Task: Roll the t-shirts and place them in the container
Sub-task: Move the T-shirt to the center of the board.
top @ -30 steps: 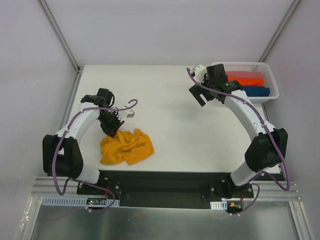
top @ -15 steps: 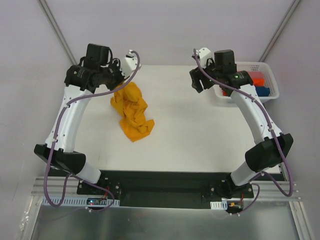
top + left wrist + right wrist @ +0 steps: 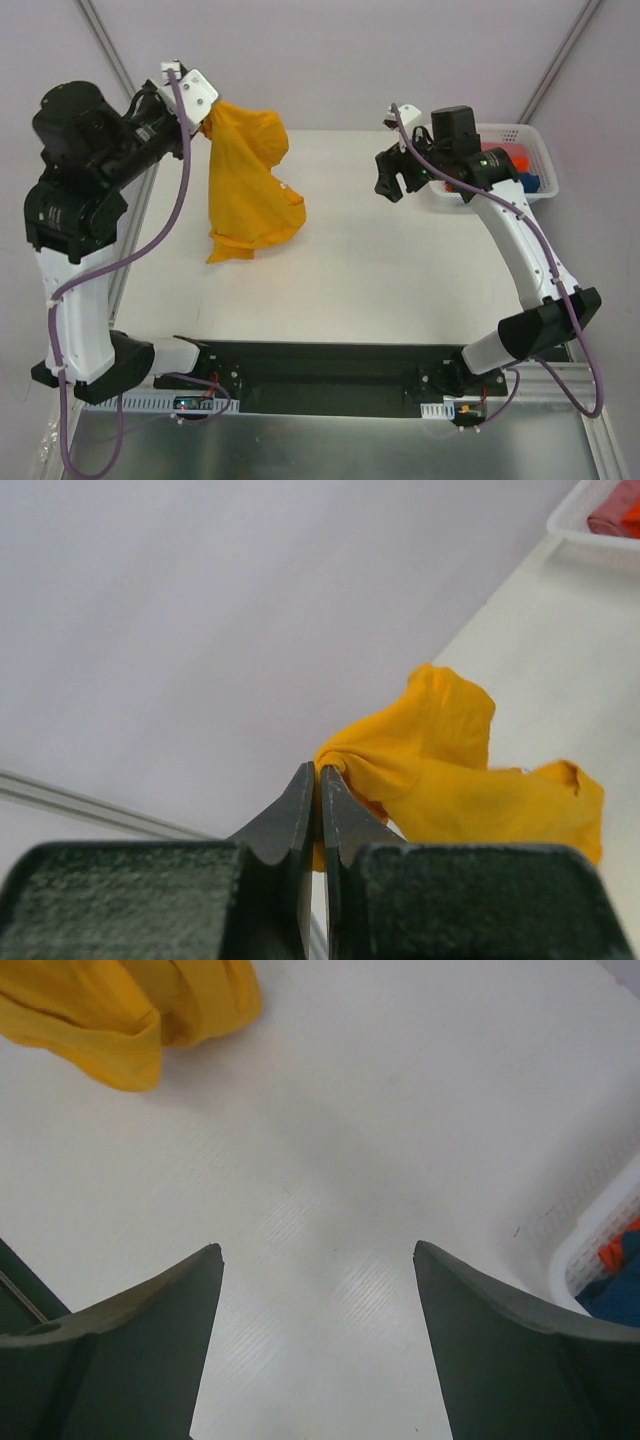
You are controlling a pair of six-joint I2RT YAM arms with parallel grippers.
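Observation:
A mustard-yellow t-shirt [image 3: 245, 185] hangs bunched from my left gripper [image 3: 207, 124], raised high over the table's back left. Its lower end [image 3: 232, 247] touches the table. In the left wrist view the left gripper [image 3: 319, 772] is shut on a fold of the t-shirt [image 3: 450, 770], with cloth pinched between the jaws. My right gripper [image 3: 390, 183] hovers above the back right of the table, open. In the right wrist view the right gripper [image 3: 318, 1250] has nothing between its fingers, only bare table, and the t-shirt [image 3: 120, 1010] lies at the upper left.
A white basket [image 3: 540, 160] at the back right corner holds red and blue cloth [image 3: 515, 165]; its rim [image 3: 600, 1230] shows at the right of the right wrist view. The white table [image 3: 400, 270] ends at walls behind and at both sides.
My left arm has lifted the shirt from a heap at the front left high up to the back left, so it hangs stretched. The right gripper shifted slightly leftward, away from the basket.

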